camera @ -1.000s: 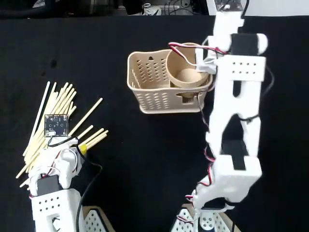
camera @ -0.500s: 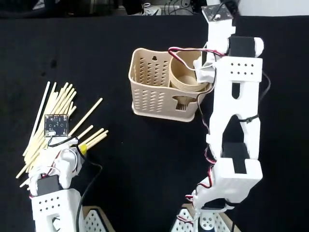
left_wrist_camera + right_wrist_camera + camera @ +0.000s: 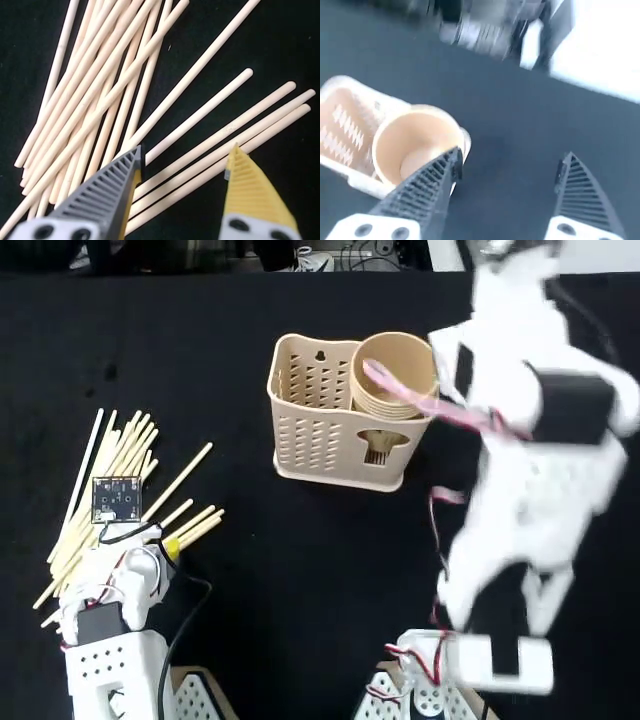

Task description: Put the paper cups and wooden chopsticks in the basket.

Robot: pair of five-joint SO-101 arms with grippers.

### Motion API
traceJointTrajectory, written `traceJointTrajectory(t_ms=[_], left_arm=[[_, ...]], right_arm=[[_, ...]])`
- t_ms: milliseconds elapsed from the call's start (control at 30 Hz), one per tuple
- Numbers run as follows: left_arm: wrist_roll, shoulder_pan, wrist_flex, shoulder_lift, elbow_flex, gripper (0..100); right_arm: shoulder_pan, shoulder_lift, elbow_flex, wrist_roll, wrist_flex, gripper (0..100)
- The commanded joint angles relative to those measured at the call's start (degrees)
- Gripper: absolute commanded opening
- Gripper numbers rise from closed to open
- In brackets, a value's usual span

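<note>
Pale wooden chopsticks [image 3: 100, 85] lie directly under the left gripper [image 3: 187, 147], which is spread open and empty; they slant across its gap. Right gripper [image 3: 512, 152], probably empty, gapes beside the tan paper cups [image 3: 395, 375] in the beige slotted basket [image 3: 320, 440].

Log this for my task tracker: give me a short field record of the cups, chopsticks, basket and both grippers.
paper cups: nested stack, standing in the basket
basket: upright on the black table; its other compartment looks empty
wooden chopsticks: loose pile on the table, outside the basket
left gripper: open, over the chopsticks, gripping nothing
right gripper: open, empty, raised beside the cups
left to do: chopsticks into the basket
</note>
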Motion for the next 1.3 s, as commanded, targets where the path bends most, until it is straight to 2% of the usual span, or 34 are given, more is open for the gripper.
traceJointTrajectory(t_ms=[0,100,200,267,467,633,800,900,1000,1167,1267], left_arm=[[-0.2,0.1,-0.6,-0.4,-0.8,27],[-0.3,0.4,2.6,0.3,-5.1,27],[-0.3,0.4,7.1,0.4,-13.2,27],[-2.5,0.7,11.3,2.0,-19.7,27],[-16.3,4.7,20.6,19.1,-34.9,27],[-22.4,5.5,21.3,39.6,-44.2,27],[-29.9,10.3,20.8,58.0,-50.0,27],[-30.7,12.4,20.8,65.4,-54.9,27],[-31.8,13.6,20.7,71.5,-60.0,27],[-39.9,13.8,20.7,80.4,-64.1,27],[-41.8,13.7,17.5,84.9,-64.3,27]], right_arm=[[5.7,-11.1,-1.0,-1.0,1.8,30.7],[14.3,-19.4,9.1,4.0,1.8,30.7],[20.6,-25.5,28.2,11.2,0.2,30.4],[23.3,-28.4,41.4,14.5,-4.5,25.7],[29.5,-31.7,76.2,16.7,-31.8,1.2],[30.8,-31.6,99.8,16.5,-58.8,3.8],[29.3,-31.6,115.2,17.5,-71.5,2.3],[28.8,-31.6,122.4,17.3,-80.4,2.2],[26.5,-31.6,127.3,17.1,-82.0,2.2],[24.1,-32.3,125.7,15.0,-71.2,2.2],[24.0,-32.3,125.7,13.2,-70.6,2.2]])
